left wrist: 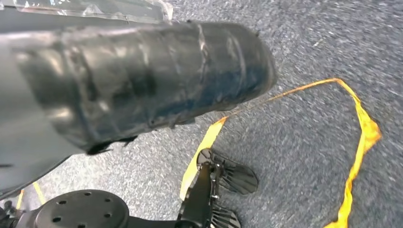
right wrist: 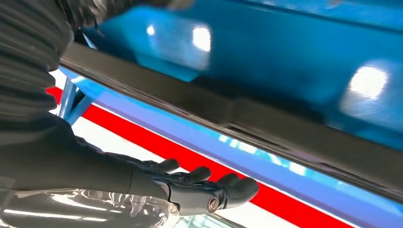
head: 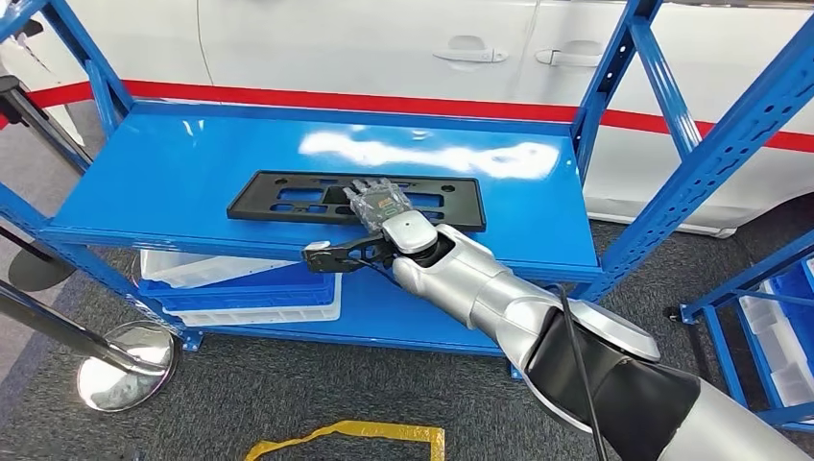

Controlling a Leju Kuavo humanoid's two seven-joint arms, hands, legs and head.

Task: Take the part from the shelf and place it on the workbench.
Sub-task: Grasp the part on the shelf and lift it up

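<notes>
On the upper deck of the blue shelf (head: 173,182), near its front edge, you have the part (head: 278,197): a flat black plastic plate, long and rectangular, matt, with cut-out slots along its length. It is tilted, its front edge raised off glossy painted metal that throws back bright ceiling glare. Shelf posts are perforated blue steel angle.

Your right hand (head: 376,204) reaches in from the front and sits over the middle of the part, palm down, wrapped in crinkled clear film. Its fingers (head: 370,187) lie stretched forward across the plate's top face. The black wrist camera mount sticks out toward the left, below the shelf's front lip and apart from the fingers. From the right wrist view, dark fingers (right wrist: 228,187) lie side by side, slightly curled, with the plate's dark edge (right wrist: 237,118) running past them; you cannot tell whether they actually press on it. Nothing is clamped.

Left hand (left wrist: 142,80): a blurred dark film-covered bulk close to the lens, above grey speckled carpet (left wrist: 309,42) and yellow tape (left wrist: 361,128). Finger spread cannot be told.

Below, a blue crate (head: 240,288) holds white trays (head: 206,269). Behind stands a white car (head: 384,48) beyond a red barrier belt.
</notes>
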